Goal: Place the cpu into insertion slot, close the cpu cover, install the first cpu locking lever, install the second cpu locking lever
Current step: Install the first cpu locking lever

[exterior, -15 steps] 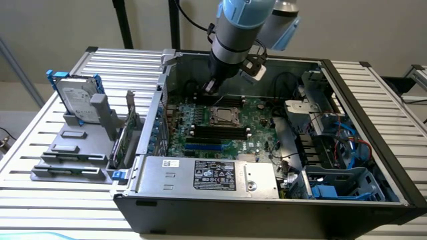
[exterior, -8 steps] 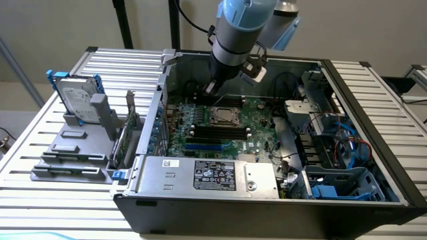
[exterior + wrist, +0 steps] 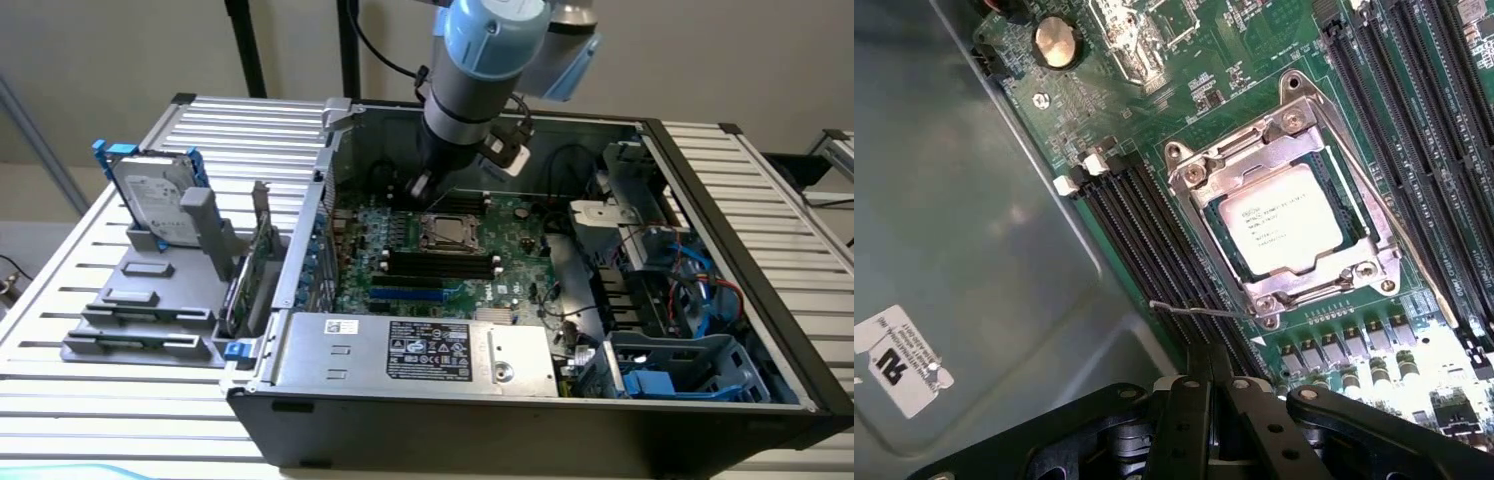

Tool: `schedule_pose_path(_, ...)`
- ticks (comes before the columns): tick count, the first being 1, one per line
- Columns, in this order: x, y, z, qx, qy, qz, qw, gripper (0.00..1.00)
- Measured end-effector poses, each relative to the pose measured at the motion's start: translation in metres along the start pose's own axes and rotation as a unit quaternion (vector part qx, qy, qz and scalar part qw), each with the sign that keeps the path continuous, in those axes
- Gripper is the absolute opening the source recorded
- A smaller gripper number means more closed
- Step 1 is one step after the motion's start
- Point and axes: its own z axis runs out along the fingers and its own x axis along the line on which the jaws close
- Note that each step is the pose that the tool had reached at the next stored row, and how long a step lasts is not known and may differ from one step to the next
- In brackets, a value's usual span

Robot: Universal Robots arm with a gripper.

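Black gripper [image 3: 1210,362] low over the green motherboard [image 3: 1154,90], jaws pressed together.
The pale square cpu [image 3: 1279,232] sits in the black square insertion slot [image 3: 1216,232], with the silvery metal cpu cover frame [image 3: 1254,148] lying flat around it. A thin silvery wire lever [image 3: 1199,311] juts from the socket's corner, just beside the fingertips.

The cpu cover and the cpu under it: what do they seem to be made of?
The cpu cover looks like bare stamped metal, probably steel. It is silvery and shiny, with bright glints along its edges. The cpu has a pale, matte top with fine dark print. It is likely a plated metal lid, though the look leaves that open.
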Motion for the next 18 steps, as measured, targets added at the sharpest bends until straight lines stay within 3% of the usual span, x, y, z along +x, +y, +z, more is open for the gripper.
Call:
schedule_pose_path(5,-0.003,0.0025,0.0078,-0.0015,-0.0011,0.0,1.0,0.11)
schedule_pose_path(13,-0.004,0.0038,0.0123,-0.0097,-0.0141,0.001,0.9999,0.11)
schedule_pose_path(18,-0.004,0.0041,0.0136,-0.0113,-0.0167,0.002,0.9998,0.11)
